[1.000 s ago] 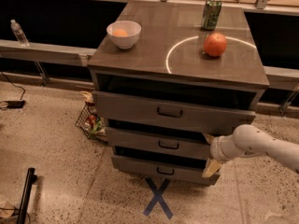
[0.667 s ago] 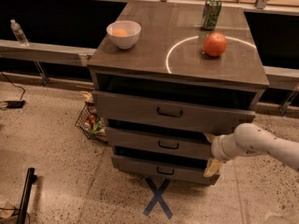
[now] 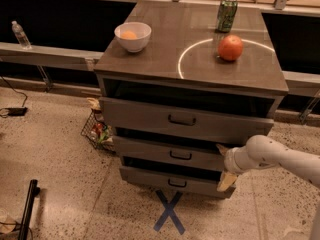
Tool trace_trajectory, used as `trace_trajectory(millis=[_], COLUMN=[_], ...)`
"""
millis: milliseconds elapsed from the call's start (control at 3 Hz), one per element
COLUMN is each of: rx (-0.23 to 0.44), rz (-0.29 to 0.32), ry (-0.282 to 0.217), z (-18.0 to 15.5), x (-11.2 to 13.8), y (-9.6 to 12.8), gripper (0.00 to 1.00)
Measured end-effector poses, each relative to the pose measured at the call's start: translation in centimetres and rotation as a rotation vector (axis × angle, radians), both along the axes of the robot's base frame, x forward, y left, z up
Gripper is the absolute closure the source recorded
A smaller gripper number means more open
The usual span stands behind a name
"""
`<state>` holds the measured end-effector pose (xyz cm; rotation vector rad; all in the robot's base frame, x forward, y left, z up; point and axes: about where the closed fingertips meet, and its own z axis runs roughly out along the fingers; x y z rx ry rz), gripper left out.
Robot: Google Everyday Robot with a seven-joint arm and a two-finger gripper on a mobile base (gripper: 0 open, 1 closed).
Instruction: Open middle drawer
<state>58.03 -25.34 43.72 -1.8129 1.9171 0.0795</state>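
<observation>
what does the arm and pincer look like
The arm is smooth, white and tubular. Its pincer, pale tan, sits by the right end of the middle drawer. No cables show.

The claw (image 3: 223,164) lies at the right end of the middle drawer (image 3: 160,153), under the top drawer (image 3: 145,117).

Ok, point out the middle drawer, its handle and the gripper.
middle drawer (image 3: 145,150): camera view, left part of its front panel.
handle (image 3: 180,155): camera view, middle of the black bar.
gripper (image 3: 223,164): camera view, its front end, at the middle drawer's right edge.
</observation>
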Motion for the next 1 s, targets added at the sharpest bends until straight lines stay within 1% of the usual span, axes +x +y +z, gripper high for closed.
trace_trajectory(millis=[333, 667, 1000], rx=[-0.011, -0.006, -0.006], rz=[-0.007, -0.010, -0.014], ry=[0.014, 0.042, 0.055], z=[-1.7, -2.4, -2.1], x=[0.2, -0.8, -1.1], y=[-0.5, -1.0, -1.2], gripper=[0.17, 0.41, 0.63])
